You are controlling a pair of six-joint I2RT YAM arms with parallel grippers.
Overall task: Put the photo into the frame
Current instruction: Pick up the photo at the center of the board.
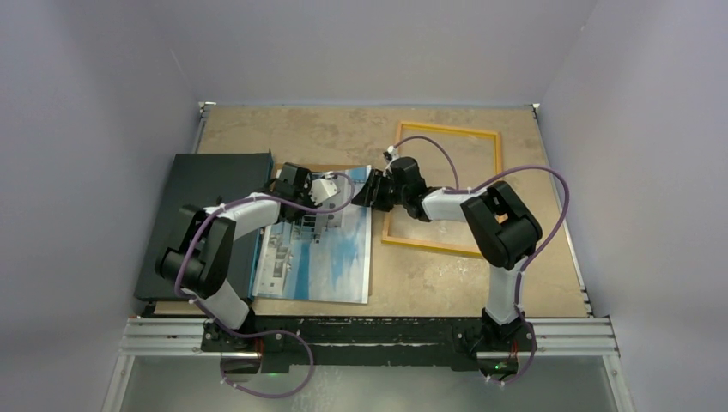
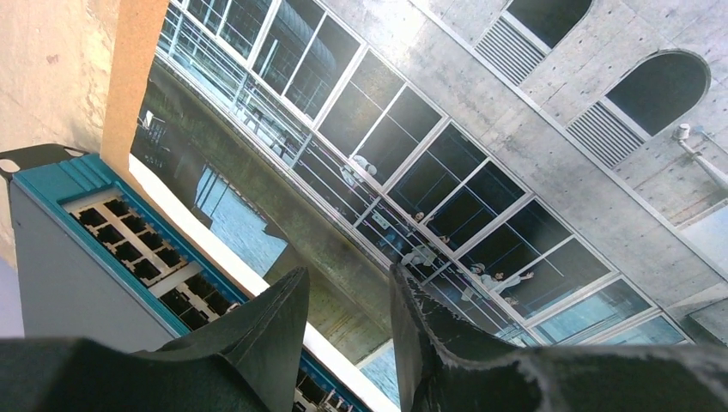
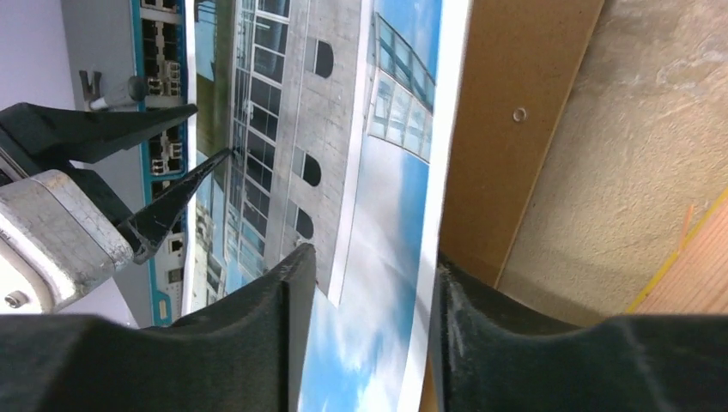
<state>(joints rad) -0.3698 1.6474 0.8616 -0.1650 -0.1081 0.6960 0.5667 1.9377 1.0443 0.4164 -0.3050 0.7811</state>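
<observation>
Right tool (image 3: 371, 262) parted astride photo (image 3: 386, 197) edge; left tool (image 2: 348, 275) parted over photo; photo outside frame (image 1: 448, 128).

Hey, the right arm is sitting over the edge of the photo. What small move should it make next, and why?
Probably close the right gripper on the photo at its right edge. Its jaws stand apart, one over the print and one over the brown backing board, and the photo lies beside the frame, not in it, so it needs a grip first.
</observation>
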